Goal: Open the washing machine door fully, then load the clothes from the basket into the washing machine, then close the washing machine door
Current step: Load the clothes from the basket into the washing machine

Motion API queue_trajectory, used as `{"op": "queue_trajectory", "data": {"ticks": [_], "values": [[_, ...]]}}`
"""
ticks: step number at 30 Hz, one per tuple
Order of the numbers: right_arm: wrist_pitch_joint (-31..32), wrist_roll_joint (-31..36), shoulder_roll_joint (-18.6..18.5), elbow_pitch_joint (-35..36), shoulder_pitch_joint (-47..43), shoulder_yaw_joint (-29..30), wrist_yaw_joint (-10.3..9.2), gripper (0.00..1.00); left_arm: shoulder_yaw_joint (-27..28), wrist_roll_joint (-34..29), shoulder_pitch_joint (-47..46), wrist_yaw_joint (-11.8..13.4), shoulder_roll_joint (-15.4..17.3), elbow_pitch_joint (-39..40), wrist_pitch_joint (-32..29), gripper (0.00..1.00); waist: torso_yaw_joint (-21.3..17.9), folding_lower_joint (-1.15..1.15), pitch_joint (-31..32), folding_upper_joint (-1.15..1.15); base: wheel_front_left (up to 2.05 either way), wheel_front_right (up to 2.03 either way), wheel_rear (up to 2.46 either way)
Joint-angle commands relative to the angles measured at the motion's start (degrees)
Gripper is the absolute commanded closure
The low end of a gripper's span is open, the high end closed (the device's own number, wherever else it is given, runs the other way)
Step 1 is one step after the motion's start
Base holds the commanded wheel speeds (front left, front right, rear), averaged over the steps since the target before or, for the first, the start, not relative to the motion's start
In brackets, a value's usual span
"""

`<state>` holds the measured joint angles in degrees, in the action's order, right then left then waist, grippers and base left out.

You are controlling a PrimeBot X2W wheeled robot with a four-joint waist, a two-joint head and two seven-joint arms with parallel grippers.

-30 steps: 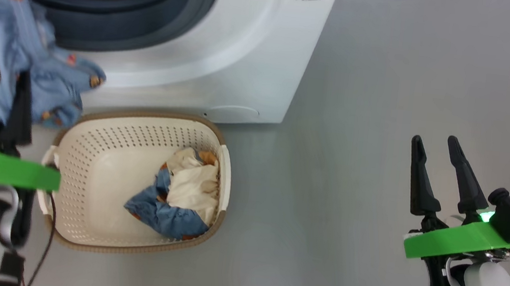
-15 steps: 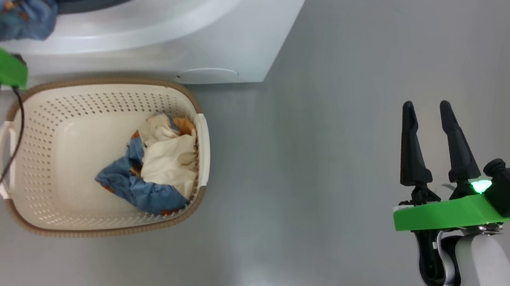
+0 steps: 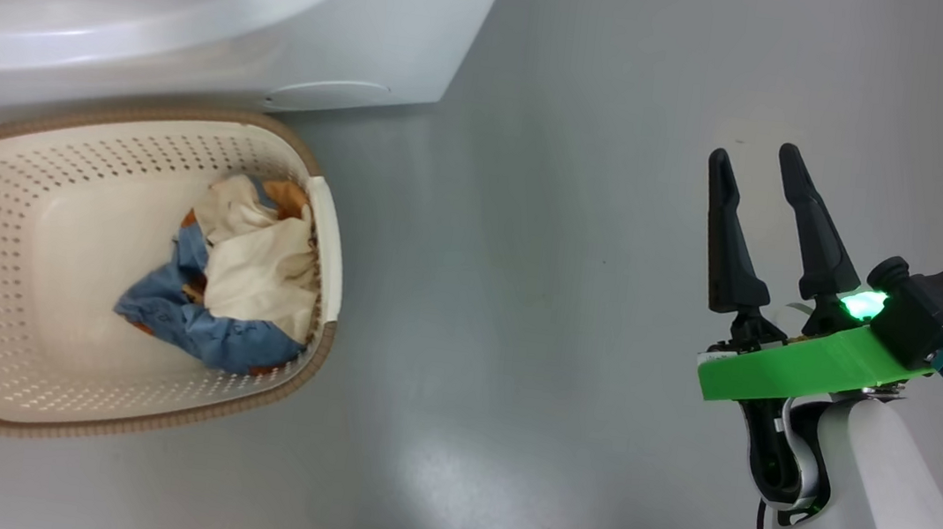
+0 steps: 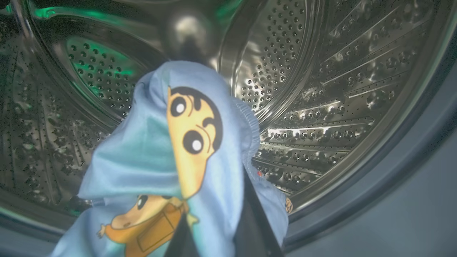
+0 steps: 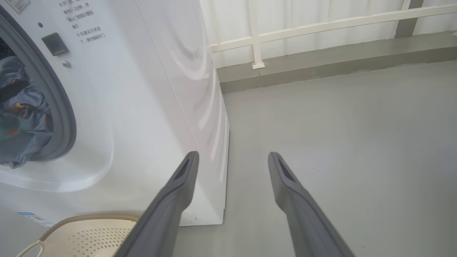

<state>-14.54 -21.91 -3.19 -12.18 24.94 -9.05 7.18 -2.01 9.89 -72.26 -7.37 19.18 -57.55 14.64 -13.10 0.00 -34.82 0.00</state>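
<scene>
We see left gripper (image 4: 217,221) clamped on the blue cloth (image 4: 160,150) at the washing machine (image 4: 321,89) mouth (right gripper (image 3: 755,155) spread wide, empty, above floor (image 3: 574,223)).

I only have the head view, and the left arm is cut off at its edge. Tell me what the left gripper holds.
Observer: The left wrist view shows the left gripper shut on a blue cartoon-print garment.
Operator: Say where it is holding that.
Observer: At the mouth of the steel drum, with the garment hanging in front of it.
Operator: Report what lies in the drum.
Observer: The drum walls in sight are bare perforated steel; the garment hides the lower middle.
</scene>
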Motion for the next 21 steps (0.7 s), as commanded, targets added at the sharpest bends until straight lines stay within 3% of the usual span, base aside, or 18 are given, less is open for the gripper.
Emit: {"op": "queue_trajectory", "data": {"ticks": [1, 6, 16, 17, 18, 21], "values": [[-0.46, -0.81, 0.29, 1.46, -0.02, -1.23, 0.31, 0.0, 0.18, -0.93, -1.9, -0.05, 3.15, 0.86, 0.36, 1.0, -1.07, 0.0, -1.12, 0.0, 0.0, 0.0, 0.0], [-0.46, -1.85, 0.3, 1.59, 0.15, -1.75, 0.31, 0.0, -0.74, -1.79, -5.8, -0.07, 3.98, 2.2, 0.36, 1.0, -2.04, 0.0, -2.34, 0.0, 0.0, 0.0, 0.0], [-0.46, -2.71, 0.31, 2.27, 0.98, -1.89, 0.31, 0.0, 2.07, -2.26, -4.8, 0.08, 4.9, 15.32, 0.36, 1.0, -3.21, 0.0, -4.2, 0.0, 0.0, 0.0, 0.0], [-0.46, -2.73, 0.31, 2.28, 0.99, -1.83, 0.31, 0.0, 1.7, -2.67, -4.08, 0.05, 4.94, 15.17, 0.36, 0.71, -3.19, 0.0, -4.24, 0.0, 0.0, 0.0, 0.0], [-0.46, -2.77, 0.31, 2.27, 0.99, -1.78, 0.31, 0.0, 1.34, -3.18, -3.56, 0.04, 5.06, 15.2, 0.36, 0.0, -3.17, 0.0, -4.26, 0.0, 0.0, 0.0, 0.0], [-0.46, -2.86, 0.31, 2.15, 1.14, -1.86, 0.31, 0.0, 2.28, -3.28, -1.98, 0.12, 4.94, 14.63, 0.36, 0.0, -3.11, 0.0, -4.28, 0.0, 0.0, 0.0, 0.0]]}}
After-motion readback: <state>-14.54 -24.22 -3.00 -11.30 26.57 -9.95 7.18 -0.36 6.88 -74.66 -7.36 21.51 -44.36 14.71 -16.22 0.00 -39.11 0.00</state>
